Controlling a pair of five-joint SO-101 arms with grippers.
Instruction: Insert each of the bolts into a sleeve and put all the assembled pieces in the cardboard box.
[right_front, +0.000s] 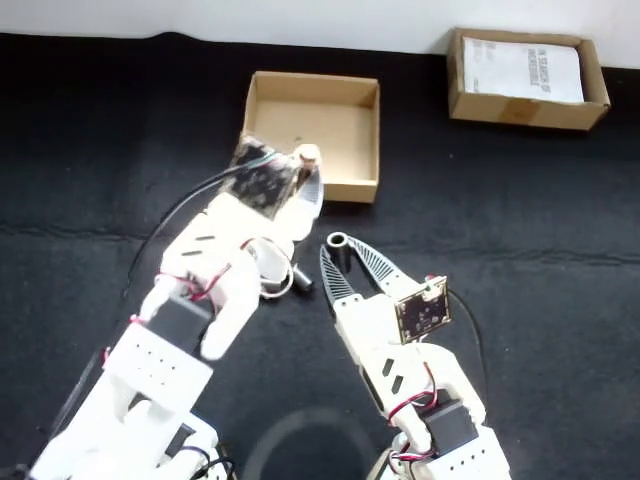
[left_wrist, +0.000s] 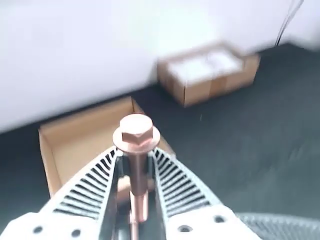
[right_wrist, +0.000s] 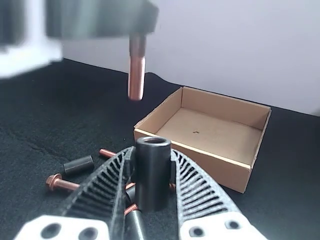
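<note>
My left gripper, with white fingers, is shut on a copper bolt, which stands head up. In the high view this gripper hangs at the near edge of the open cardboard box, which has nothing inside. My right gripper, with light grey fingers, is shut on an upright black sleeve with its bore facing up. The bolt's shaft hangs above and slightly beside the sleeve, apart from it. From above, the right gripper holds the sleeve just in front of the box.
On the black cloth lie a loose black sleeve and two loose copper bolts, near the left arm. A second cardboard box holding a printed sheet stands at the far right. A white wall rises behind the table.
</note>
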